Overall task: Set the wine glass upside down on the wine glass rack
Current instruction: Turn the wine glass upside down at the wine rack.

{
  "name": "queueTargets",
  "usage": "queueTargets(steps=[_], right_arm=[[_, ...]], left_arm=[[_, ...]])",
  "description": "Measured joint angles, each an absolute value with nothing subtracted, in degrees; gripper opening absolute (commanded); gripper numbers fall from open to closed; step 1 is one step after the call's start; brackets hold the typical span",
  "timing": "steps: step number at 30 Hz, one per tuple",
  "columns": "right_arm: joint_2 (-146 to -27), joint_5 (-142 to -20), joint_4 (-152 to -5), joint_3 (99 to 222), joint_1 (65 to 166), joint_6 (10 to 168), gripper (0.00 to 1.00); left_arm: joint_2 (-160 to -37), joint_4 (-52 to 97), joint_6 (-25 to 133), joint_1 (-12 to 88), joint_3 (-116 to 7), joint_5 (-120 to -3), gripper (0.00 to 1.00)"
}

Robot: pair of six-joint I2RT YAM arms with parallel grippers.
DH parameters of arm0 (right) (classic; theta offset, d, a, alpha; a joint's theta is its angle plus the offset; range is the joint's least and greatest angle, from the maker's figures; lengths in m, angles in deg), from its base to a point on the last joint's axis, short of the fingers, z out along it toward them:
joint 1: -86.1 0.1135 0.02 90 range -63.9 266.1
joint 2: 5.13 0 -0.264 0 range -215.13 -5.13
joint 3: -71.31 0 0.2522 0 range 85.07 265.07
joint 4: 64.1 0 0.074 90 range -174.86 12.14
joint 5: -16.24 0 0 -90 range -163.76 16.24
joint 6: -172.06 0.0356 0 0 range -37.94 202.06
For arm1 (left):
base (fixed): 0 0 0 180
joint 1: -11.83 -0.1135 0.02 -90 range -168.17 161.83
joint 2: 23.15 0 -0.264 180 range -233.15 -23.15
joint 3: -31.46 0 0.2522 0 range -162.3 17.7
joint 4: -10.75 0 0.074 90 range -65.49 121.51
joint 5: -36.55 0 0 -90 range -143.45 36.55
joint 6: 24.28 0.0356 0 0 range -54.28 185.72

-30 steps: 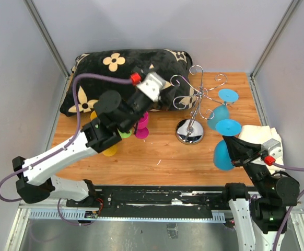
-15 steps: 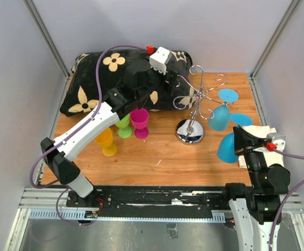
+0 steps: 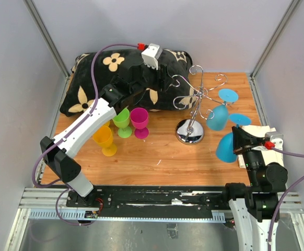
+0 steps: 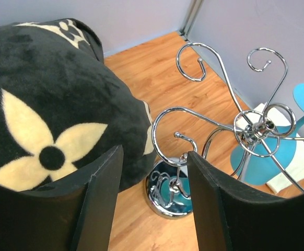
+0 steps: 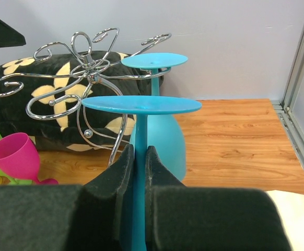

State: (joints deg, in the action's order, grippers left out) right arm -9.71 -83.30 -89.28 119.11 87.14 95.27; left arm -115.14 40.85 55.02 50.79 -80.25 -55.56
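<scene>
The wine glass rack (image 3: 196,99) is chrome wire with scroll arms on a round mirrored base (image 3: 189,132). One blue glass (image 3: 218,117) hangs upside down on its right side. My right gripper (image 5: 139,157) is shut on the stem of a second blue wine glass (image 3: 225,149), held upside down with its foot (image 5: 141,104) uppermost, just right of the rack (image 5: 92,73). My left gripper (image 4: 154,198) hovers over the rack's left scroll arms (image 4: 167,151). Its jaws stand apart, one curl between the fingers (image 4: 209,204) and close to the right one, with nothing gripped.
A black pillow (image 3: 115,78) with cream flowers lies at the back left. Pink (image 3: 140,121), green (image 3: 123,121) and yellow (image 3: 105,140) glasses stand upright left of the rack. A white cloth (image 3: 261,133) lies at the right edge under my right arm.
My left arm came down from over the coloured glasses and swung back to the rack's left scroll arms, its jaws narrowing. My right gripper shifted slightly with the blue glass.
</scene>
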Motion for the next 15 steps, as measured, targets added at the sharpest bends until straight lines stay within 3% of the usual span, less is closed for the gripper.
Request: queueTargets(steps=[9, 15], right_arm=[[-10.02, -86.10, -87.07, 118.63, 87.14, 95.27, 0.01], [-10.04, -89.88, -83.64, 117.36, 87.14, 93.88, 0.01]], left_arm=[[-117.94, 40.92, 53.64, 50.55, -81.01, -56.61, 0.57], [-120.67, 41.07, 52.57, 50.52, -82.81, -56.21, 0.43]])
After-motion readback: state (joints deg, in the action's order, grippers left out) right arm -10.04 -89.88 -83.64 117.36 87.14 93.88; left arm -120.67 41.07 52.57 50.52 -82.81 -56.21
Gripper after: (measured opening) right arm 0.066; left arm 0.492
